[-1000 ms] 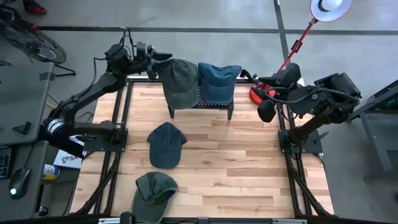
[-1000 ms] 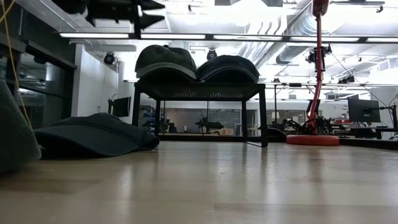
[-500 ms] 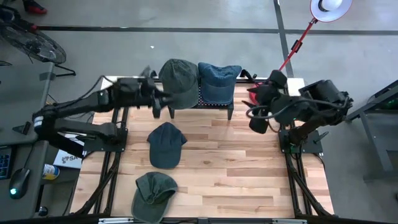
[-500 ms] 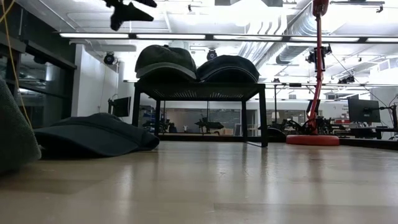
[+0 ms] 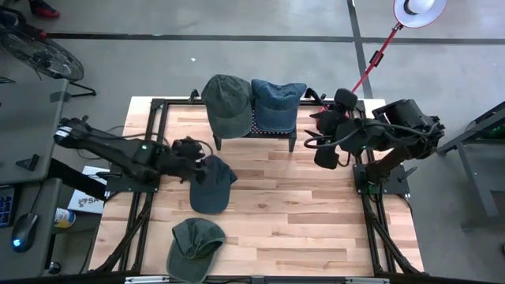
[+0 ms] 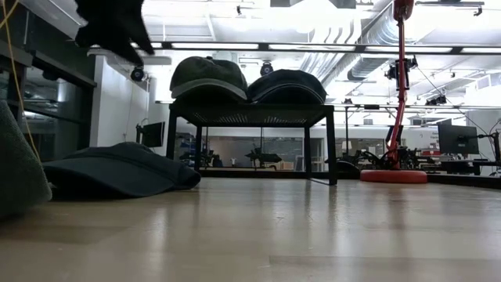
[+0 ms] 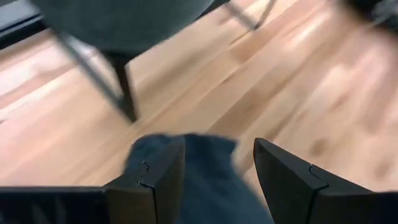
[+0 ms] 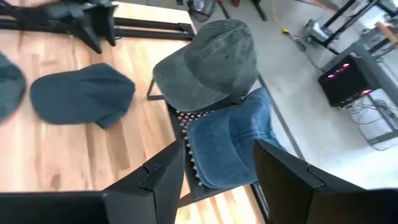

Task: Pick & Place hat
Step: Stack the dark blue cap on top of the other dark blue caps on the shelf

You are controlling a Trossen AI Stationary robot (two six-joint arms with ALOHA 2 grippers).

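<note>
The dark blue cap (image 5: 211, 184) lies flat mid-table, its left edge beside the left gripper (image 5: 192, 150), whose fingers stand spread with nothing between them; the wrist view shows cap fabric (image 7: 205, 180) just beyond them. On the black rack (image 5: 272, 132) at the far edge sit a green cap (image 5: 226, 102) and a denim cap (image 5: 277, 105). The right gripper (image 5: 316, 142), likewise spread and empty, hovers right of the rack. Another green cap (image 5: 193, 247) is cut off at the near edge. The letters "SA" are legible on the white box at the left.

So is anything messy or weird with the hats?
A bit. The green hat hangs off the left end of the small black rack, beside the blue hat. A dark blue hat and another green hat lie on the table.
</note>
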